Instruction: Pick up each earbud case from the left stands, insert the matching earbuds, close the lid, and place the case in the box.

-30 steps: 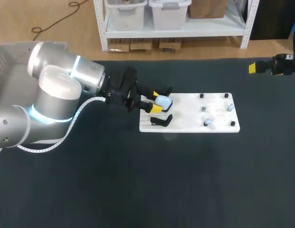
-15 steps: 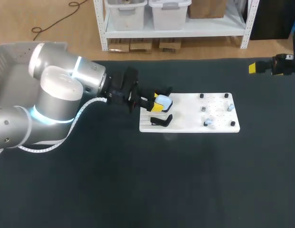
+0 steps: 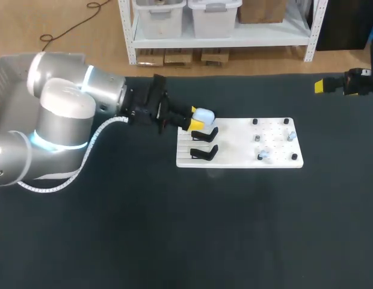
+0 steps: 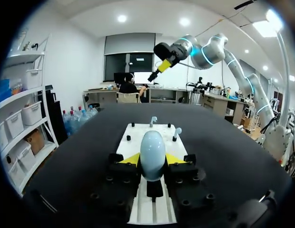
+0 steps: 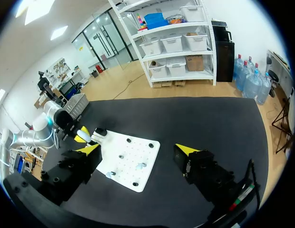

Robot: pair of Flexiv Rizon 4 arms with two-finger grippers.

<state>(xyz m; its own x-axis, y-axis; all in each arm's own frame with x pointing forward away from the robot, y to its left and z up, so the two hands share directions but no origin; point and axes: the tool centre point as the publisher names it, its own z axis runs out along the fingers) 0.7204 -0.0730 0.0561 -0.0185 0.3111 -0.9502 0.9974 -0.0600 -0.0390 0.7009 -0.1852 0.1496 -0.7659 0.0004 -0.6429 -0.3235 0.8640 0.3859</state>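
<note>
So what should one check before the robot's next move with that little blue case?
1. Left gripper shut on the earbud case from both sides: ok.
2. Case lifted clear of the black stands: ok.
3. Case open to be filled: not ok, looks closed.
4. Earbuds waiting on the white board: ok.
5. Right gripper open and free: ok, far from the board.
6. Room in the box: cannot tell.
</note>
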